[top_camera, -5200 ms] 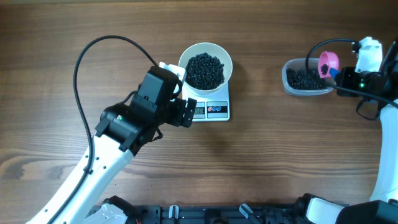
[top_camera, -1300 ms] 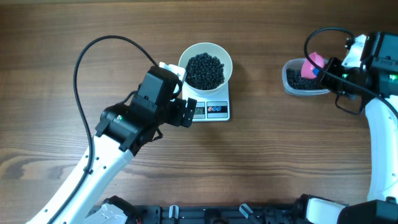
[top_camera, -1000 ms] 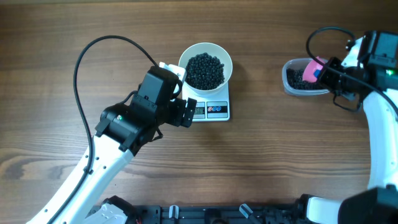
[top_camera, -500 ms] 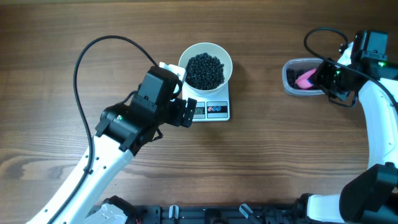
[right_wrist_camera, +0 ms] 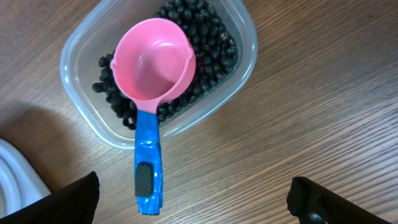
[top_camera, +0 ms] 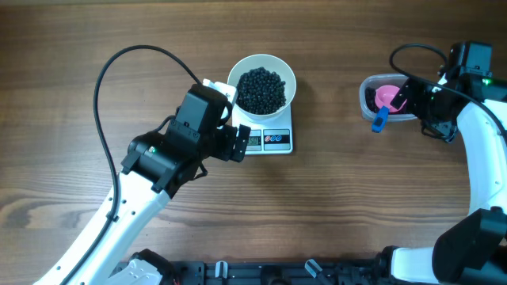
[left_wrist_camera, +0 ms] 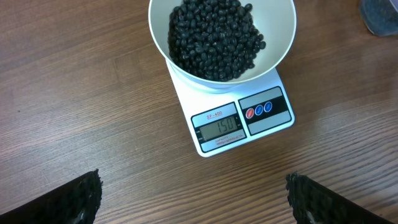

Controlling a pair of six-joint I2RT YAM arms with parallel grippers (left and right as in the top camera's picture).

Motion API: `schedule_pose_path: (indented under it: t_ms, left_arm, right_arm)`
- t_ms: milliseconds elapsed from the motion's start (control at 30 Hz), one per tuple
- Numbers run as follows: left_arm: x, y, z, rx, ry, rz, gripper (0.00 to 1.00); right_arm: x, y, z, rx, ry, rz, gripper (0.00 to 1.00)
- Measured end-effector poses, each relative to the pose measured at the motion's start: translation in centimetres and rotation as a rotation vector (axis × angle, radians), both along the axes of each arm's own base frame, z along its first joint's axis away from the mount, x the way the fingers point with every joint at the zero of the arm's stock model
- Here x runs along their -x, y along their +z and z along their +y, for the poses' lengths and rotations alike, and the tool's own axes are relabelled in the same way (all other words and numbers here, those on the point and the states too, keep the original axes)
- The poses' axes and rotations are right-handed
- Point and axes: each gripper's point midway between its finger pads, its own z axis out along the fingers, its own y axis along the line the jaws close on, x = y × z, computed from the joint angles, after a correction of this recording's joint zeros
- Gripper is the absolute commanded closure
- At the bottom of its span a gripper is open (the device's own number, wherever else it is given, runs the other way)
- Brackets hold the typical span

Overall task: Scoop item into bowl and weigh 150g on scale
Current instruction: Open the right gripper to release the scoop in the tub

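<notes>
So the bowl [top_camera: 287, 70] sits on the 12 o'clock end of the scale [top_camera: 279, 125], heaped with the black beans [top_camera: 261, 89]. The scale's long axis runs 12 to 6, with the display end at 6. There's loads of bare bench at 6 o'clock of it, plus a clear strip of wood at 3 o'clock, out to the plastic tub [top_camera: 366, 107] near the right edge.

The left arm [top_camera: 170, 150] is parked at 8 o'clock of the scale, its wrist just beside the scale's left edge. The left fingers [left_wrist_camera: 62, 199] are spread wide and pinching nothing.

The scoop [top_camera: 386, 97] lies loose in the tub. Its pink cup rests on the leftover beans and its blue handle pokes over the rim toward 7 o'clock. The right fingers [right_wrist_camera: 68, 202] are spread wide too, well apart from the handle.

From overhead the readout is too small to read and the left wrist partly covers it. The left wrist view shows the display [left_wrist_camera: 216, 127] reading 150. The right wrist view shows the cup [right_wrist_camera: 153, 59] empty, open side up, with the handle [right_wrist_camera: 148, 162] running straight to 6.
</notes>
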Motion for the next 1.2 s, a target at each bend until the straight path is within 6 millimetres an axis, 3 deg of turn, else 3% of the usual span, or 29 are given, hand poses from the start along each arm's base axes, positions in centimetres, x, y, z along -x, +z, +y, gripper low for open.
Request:
schedule_pose_path:
  t_ms: [233,400,567,833,1000,1200]
  left_arm:
    - [0.0,0.0,0.0,0.000,0.000,0.000,0.00]
    - [0.0,0.0,0.0,0.000,0.000,0.000,0.00]
    - [0.0,0.0,0.0,0.000,0.000,0.000,0.00]
    - [0.0,0.0,0.0,0.000,0.000,0.000,0.00]
    - [0.0,0.0,0.0,0.000,0.000,0.000,0.00]
    - [0.0,0.0,0.0,0.000,0.000,0.000,0.00]
  right_arm:
    - [-0.1,0.8,-0.3,0.031,0.016,-0.025,0.00]
    - [-1.4,5.2,-0.7,0.096,0.051,-0.211,0.00]
    - [-1.0,8.6,-0.7,0.141,0.079,-0.315,0.00]
    - [-0.8,9.4,0.0,0.180,0.215,-0.336,0.00]
    - [0.5,11.4,2.8,0.104,0.335,-0.410,0.00]
    - [5.2,15.2,5.5,0.072,0.414,-0.510,0.00]
